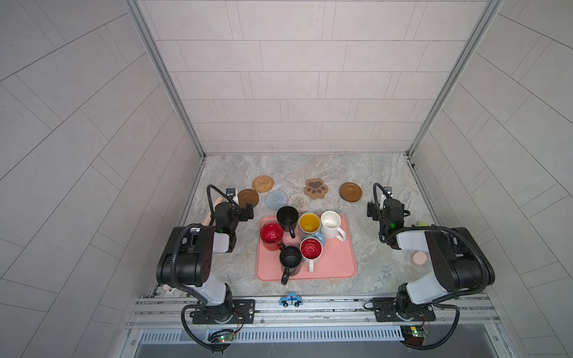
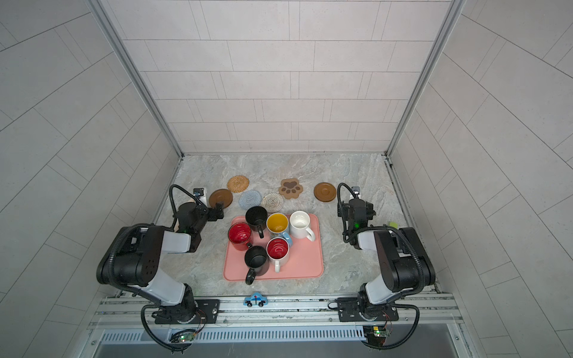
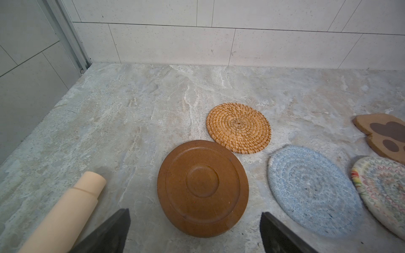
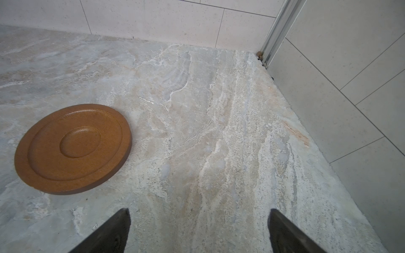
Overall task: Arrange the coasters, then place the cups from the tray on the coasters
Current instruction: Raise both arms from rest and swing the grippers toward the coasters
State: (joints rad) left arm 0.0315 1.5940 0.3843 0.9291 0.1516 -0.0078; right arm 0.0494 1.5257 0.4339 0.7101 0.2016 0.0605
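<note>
Tray (image 1: 336, 263): cups (image 1: 330, 223) crowded on it, handles crossing; lifting one could knock a neighbour. Count: six. Left end effector (image 3: 194, 212) and right end effector (image 4: 199, 210), flanking the tray's far corners: both wide open, empty. Beyond the tray: six coasters (image 1: 315, 188), bunched.

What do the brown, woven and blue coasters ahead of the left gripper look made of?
Brown coaster: probably wood, matte, with turned concentric rings; moulded composite is possible. Woven coaster: rattan or similar cane, glossy strands coiled in a spiral. Blue coaster: soft cotton-like cord, coiled, fuzzy and dull.
</note>
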